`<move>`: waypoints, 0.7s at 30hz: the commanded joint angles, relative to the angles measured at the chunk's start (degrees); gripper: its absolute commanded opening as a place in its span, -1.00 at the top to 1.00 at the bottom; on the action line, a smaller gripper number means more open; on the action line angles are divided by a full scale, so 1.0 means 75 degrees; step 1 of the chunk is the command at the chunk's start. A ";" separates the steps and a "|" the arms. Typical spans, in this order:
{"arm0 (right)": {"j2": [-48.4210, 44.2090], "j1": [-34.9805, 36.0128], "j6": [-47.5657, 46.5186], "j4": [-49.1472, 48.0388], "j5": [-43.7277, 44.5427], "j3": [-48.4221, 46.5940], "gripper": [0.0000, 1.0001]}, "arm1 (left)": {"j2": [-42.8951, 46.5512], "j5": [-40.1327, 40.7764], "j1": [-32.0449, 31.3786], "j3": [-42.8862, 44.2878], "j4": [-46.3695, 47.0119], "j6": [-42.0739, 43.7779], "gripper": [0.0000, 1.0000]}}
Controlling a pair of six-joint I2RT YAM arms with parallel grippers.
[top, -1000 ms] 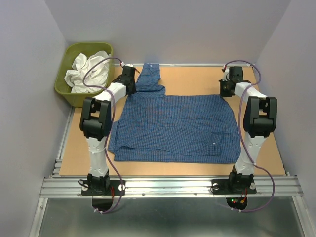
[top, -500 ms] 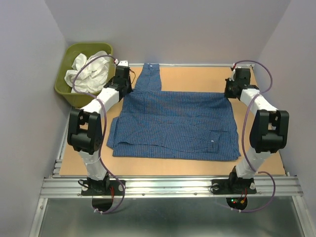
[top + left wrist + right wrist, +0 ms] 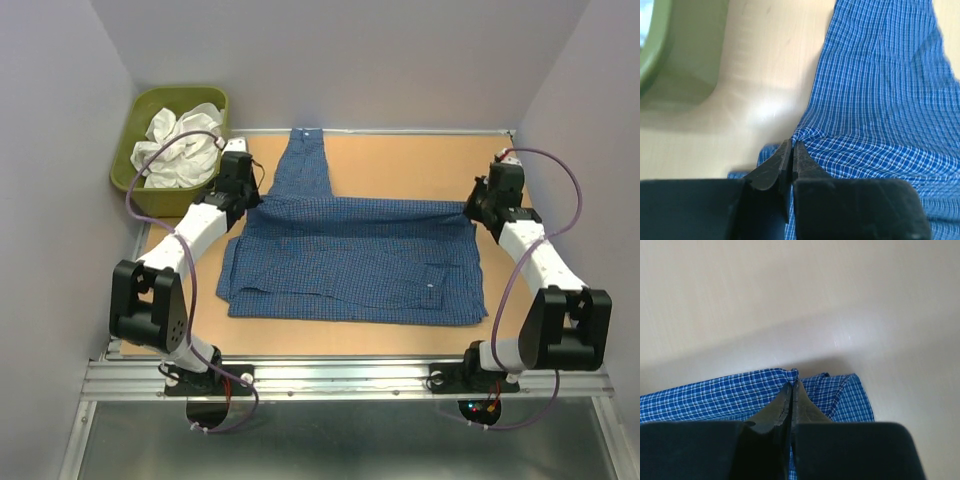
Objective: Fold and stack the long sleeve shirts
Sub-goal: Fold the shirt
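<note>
Tan worktop, grey walls around it.

Risks, left to right:
- Left tool has only a sliver of cloth past its tips. If you pull the tools apart harder, that corner probably slips out.
- The sleeve lies flat behind that tool, running to the back wall. If you bring the edge toward you, it likely drags along and bunches under the fold.
- Right tool has the same thin pinch, so the same slip risk. Uneven travel between the arms would skew the fold line.

Positions:
- White garment sits crumpled in the olive tub, far left, right beside the left tool.
- Blue checked shirt lies spread between the tools.
- Left tool is clamped almost shut on the shirt's far-left edge at the sleeve root.
- Right tool is fully closed on the far-right corner.
- The far edge looks lifted and stretched between them.
</note>
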State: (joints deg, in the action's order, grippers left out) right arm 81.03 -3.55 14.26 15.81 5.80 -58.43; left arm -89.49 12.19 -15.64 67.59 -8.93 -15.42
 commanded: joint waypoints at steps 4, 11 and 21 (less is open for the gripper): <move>-0.1288 0.0017 0.1109 -0.0269 0.0750 0.1345 0.99 | 0.1326 0.0039 -0.0094 -0.1370 -0.0298 -0.0557 1.00; -0.2542 0.0017 0.2000 -0.0117 0.0797 0.2669 0.90 | 0.2217 -0.0125 -0.0177 -0.2706 -0.0356 -0.1295 1.00; -0.3644 0.0017 0.2739 0.0493 0.0539 0.3782 0.83 | 0.2628 0.0145 -0.0188 -0.3773 -0.0719 -0.2209 1.00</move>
State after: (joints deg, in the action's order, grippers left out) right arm 56.45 -3.31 31.94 18.33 8.51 -32.21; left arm -72.84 10.15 -17.17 40.80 -12.27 -28.64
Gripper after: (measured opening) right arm 0.069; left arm 0.123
